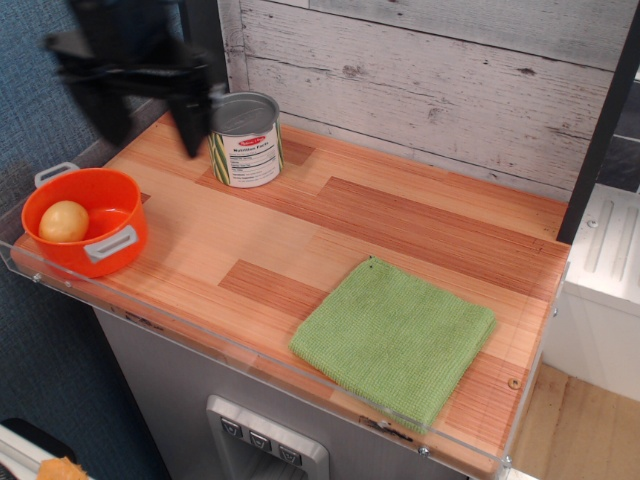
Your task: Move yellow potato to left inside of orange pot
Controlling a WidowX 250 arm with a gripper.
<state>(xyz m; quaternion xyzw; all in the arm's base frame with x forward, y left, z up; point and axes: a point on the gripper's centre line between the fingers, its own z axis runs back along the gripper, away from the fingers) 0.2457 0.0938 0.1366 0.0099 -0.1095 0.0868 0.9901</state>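
Gripper [148, 125] hangs high over the far left of the wooden counter [400, 220], blurred, its two dark fingers [187, 128] spread wide apart with nothing between them. We read it as open and empty. It hangs well clear of the pot, just left of the tin can [243, 138], not touching it as far as we can tell.

Orange pot [84, 222] sits at the near left corner of the counter, upright, one grey handle [110, 243] toward us and the other on its far left side. Yellow potato [62, 221] lies inside it, on the floor of the pot, pressed toward the left wall. That is the spot the task names, so we judge the job finished: the potato rests on its own and needs no hold.

Tin can stands upright at the far side, lid closed; contents hidden. A folded green cloth [395, 340] lies flat at the near right, well apart from everything else and taking no part in the task.
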